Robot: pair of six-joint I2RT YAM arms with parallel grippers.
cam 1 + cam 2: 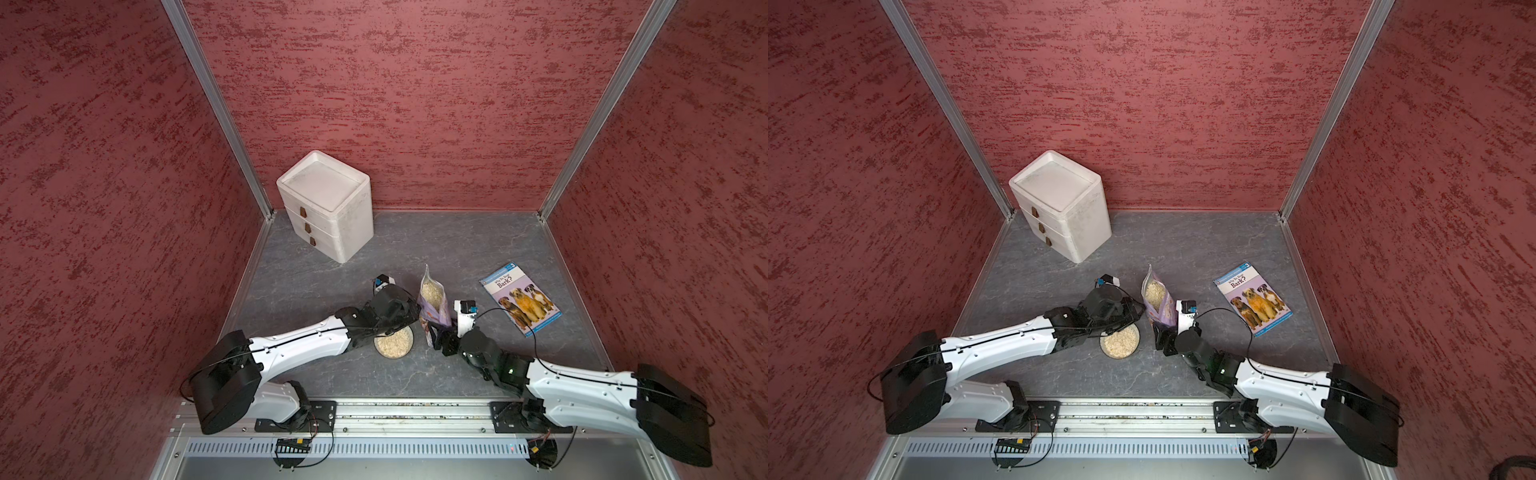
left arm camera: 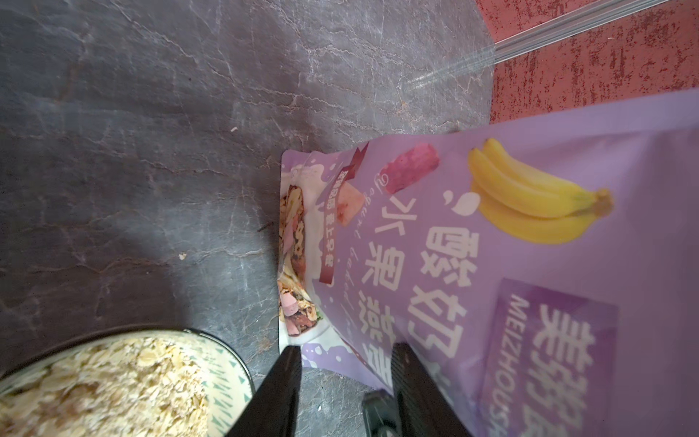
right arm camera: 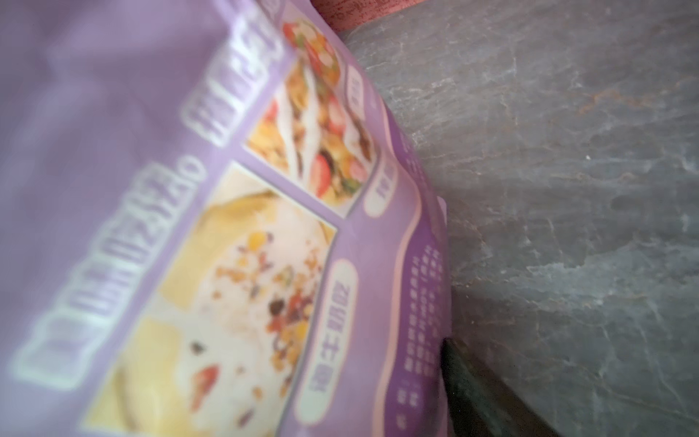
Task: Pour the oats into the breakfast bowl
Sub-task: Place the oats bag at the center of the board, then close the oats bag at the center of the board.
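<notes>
Oat pouch [image 1: 434, 308] stands upright on grey table [image 1: 478, 249], top open, oats [image 1: 431, 293] showing inside. Breakfast bowl [image 2: 229, 380] sits just beside it under my left wrist, filled with flakes. My left gripper [image 2: 346, 348]: fingers parted, pouch's bottom corner at their tips. My right gripper [image 1: 437, 337] sits at pouch's opposite face, one finger [image 3: 455, 367] beside its edge; clamped or loose, cannot tell.

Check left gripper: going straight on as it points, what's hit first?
The lilac-purple soft stand-up pouch, its printed front just ahead of the left gripper. The small white patterned bowl of oats sits aside, out of line. Gap looks small; depth unclear.
</notes>
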